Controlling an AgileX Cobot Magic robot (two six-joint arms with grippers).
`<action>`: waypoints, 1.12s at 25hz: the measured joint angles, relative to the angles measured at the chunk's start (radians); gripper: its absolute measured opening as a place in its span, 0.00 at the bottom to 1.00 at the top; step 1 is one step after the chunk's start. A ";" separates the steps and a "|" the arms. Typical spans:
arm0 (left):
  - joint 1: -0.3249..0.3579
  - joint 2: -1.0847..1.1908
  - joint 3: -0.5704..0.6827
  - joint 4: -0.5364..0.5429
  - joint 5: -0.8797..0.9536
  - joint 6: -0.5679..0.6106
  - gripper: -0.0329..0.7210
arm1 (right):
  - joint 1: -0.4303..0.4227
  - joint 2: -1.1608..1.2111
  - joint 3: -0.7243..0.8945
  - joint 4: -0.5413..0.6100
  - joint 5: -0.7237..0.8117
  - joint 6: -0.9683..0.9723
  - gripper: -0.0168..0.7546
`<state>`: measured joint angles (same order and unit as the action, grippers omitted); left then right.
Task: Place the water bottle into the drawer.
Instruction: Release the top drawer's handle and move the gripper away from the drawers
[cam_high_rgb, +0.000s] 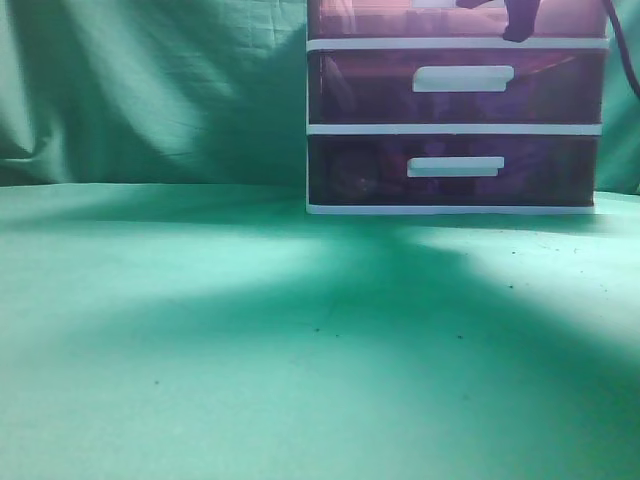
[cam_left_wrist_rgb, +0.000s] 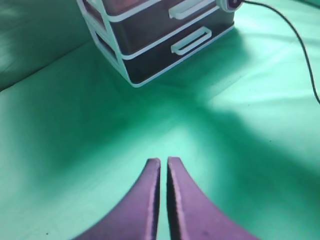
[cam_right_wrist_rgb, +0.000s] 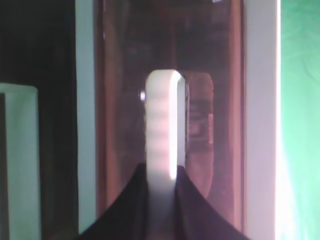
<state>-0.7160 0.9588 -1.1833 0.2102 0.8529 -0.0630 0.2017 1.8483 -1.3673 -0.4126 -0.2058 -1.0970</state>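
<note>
The drawer (cam_high_rgb: 380, 18) is the reddish-pink top tier of the white-framed unit, cut off by the top edge of the exterior view. In the right wrist view its translucent front (cam_right_wrist_rgb: 220, 125) fills the middle of the frame. My right gripper (cam_right_wrist_rgb: 161, 170) is shut on its white bar handle (cam_right_wrist_rgb: 162, 120); in the exterior view the gripper shows as a dark shape (cam_high_rgb: 518, 30) at the drawer front. My left gripper (cam_left_wrist_rgb: 163, 161) is shut and empty above the green table, well in front of the unit. The water bottle is out of view.
Two darker purple-brown drawers (cam_high_rgb: 455, 88) (cam_high_rgb: 455, 170) with white handles sit below the top tier. A green cloth (cam_high_rgb: 250, 340) covers the table and the back wall. A black cable (cam_left_wrist_rgb: 295, 35) runs across the cloth to the right of the unit.
</note>
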 joint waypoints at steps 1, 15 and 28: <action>0.000 0.000 0.000 0.000 -0.002 -0.003 0.04 | -0.004 0.001 0.000 -0.004 -0.004 0.000 0.13; 0.000 -0.002 0.000 0.008 -0.022 -0.015 0.04 | -0.011 0.005 -0.003 -0.007 -0.041 0.248 0.33; 0.000 -0.002 0.000 0.064 -0.035 -0.055 0.04 | 0.119 -0.191 -0.013 -0.030 0.346 0.641 0.60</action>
<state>-0.7160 0.9568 -1.1833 0.2742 0.8182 -0.1177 0.3209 1.6574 -1.3807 -0.4426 0.1407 -0.4561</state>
